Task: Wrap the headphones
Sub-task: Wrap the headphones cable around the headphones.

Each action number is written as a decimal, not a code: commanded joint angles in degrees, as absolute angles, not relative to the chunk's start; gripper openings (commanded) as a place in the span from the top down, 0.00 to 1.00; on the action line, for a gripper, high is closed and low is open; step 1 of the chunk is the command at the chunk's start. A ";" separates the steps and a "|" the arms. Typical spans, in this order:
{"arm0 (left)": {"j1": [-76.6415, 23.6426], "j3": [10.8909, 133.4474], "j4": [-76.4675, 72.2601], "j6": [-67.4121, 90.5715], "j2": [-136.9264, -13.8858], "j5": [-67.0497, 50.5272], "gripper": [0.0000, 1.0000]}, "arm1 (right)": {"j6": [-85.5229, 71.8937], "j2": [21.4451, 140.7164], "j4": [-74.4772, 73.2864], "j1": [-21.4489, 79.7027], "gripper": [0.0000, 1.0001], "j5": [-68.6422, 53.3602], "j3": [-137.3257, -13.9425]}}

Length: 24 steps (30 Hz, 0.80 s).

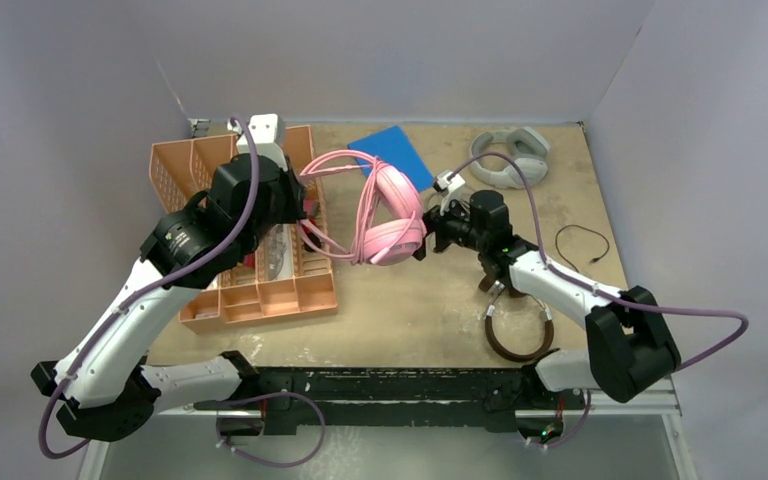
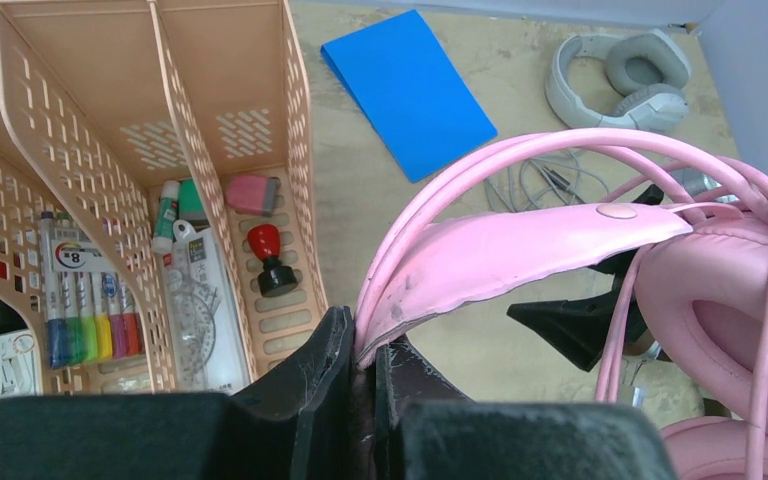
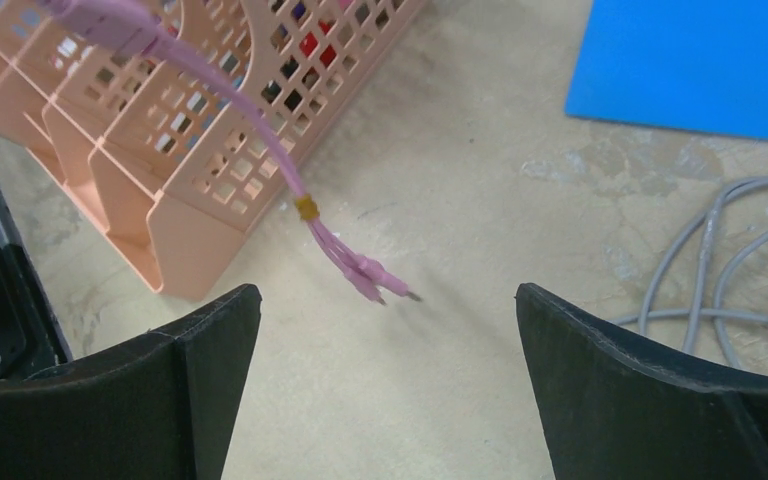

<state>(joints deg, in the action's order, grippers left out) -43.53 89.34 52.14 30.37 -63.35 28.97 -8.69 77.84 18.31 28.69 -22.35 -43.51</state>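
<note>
While the pink headset (image 1: 392, 222) is clamped by its band in the left gripper (image 2: 365, 338) over the middle of the table (image 1: 415, 315), cups pointing right, the right gripper (image 3: 385, 300) is stretched leftward, spread open beside them.

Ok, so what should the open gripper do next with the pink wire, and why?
Probably the right gripper should ease forward and close on the pink cable's plug end. Its jaws are open and empty, the plug end hangs loose just ahead of them, and the left gripper holds the pink headphones by the headband, cable looped around it.
</note>
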 commanded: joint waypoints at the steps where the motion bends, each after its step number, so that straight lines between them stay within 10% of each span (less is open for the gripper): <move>1: -43.44 94.96 47.78 35.30 -63.19 28.74 1.00 | -12.81 76.69 34.97 25.58 0.01 -30.50 -40.44; 16: -43.45 100.43 47.55 34.97 -66.17 29.09 1.00 | -8.31 90.59 62.33 27.04 0.03 -41.54 -39.43; 24: -43.44 102.07 47.63 34.50 -66.41 28.83 1.00 | -12.01 98.32 70.85 28.15 0.33 -43.06 -38.35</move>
<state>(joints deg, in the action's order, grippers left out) -43.53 97.65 54.57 31.90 -67.42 28.97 -10.17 95.96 61.80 27.51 -41.19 -37.43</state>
